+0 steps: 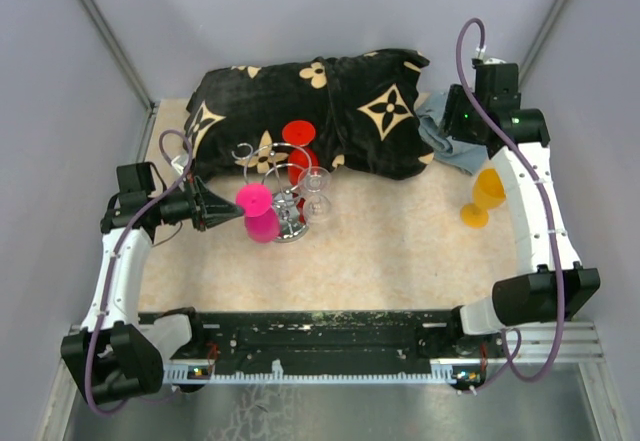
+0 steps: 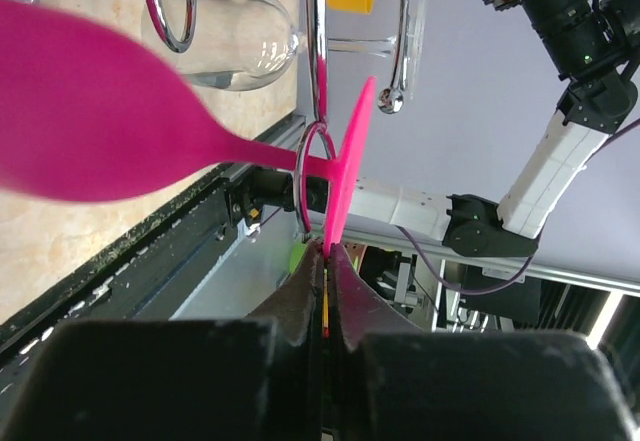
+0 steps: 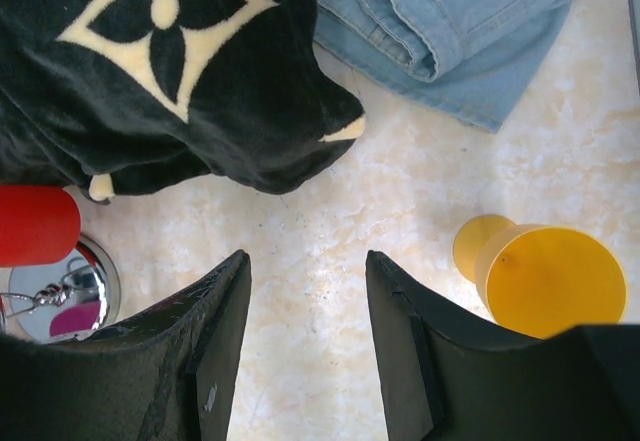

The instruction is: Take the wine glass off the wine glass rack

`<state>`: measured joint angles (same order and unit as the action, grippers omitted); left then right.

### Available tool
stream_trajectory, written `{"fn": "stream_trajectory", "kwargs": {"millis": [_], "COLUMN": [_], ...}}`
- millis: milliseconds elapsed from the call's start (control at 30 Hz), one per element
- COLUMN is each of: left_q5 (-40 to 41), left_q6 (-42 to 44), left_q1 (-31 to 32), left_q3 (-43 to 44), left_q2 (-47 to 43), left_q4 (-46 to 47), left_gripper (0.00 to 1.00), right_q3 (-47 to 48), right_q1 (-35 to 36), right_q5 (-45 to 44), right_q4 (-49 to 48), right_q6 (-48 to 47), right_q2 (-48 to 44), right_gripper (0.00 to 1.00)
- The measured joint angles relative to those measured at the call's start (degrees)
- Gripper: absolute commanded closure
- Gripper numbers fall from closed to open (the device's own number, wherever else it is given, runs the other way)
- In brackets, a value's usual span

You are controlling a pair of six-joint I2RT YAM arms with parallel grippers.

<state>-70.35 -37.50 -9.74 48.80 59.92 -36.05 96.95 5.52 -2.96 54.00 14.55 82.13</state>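
Item: pink wine glass (image 2: 90,111), stem threaded through a loop of the wine glass rack (image 2: 318,61) (red glass (image 1: 297,151) and clear glass (image 1: 316,189) hang there too). Holder: left gripper (image 2: 327,256), pinching the foot's edge. Idle: right gripper (image 3: 306,261), spread, above the table (image 3: 330,211) near a yellow glass (image 3: 550,281).

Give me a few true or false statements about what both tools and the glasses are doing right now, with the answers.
1. The left tool is shut on the foot of the pink wine glass. True.
2. The right tool holds the yellow glass. False: it is open and empty; the glass stands on the table, apart from it.
3. The pink wine glass's stem passes through a loop of the wine glass rack. True.
4. The red glass stands beside the yellow glass. False: it is at the rack, by the black blanket.
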Motion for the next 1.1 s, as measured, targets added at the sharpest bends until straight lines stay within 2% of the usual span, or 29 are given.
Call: {"fn": "stream_trajectory", "kwargs": {"millis": [467,1100], "left_q5": [-1.70,-1.88], "left_q6": [0.48,10.05], "left_q1": [-0.28,-8.70], "left_q3": [0.26,3.89], "left_q2": [-0.17,-1.55], "left_q4": [-3.50,-17.70], "left_gripper": [1.00,1.00], "right_q3": [-2.19,-2.89], "right_q1": [0.00,0.00], "right_q5": [-0.59,-0.63], "right_q4": [-0.42,-0.81], "right_q6": [-0.55,-1.53], "right_q2": [-1.05,-1.60], "right_gripper": [0.50,0.50]}}
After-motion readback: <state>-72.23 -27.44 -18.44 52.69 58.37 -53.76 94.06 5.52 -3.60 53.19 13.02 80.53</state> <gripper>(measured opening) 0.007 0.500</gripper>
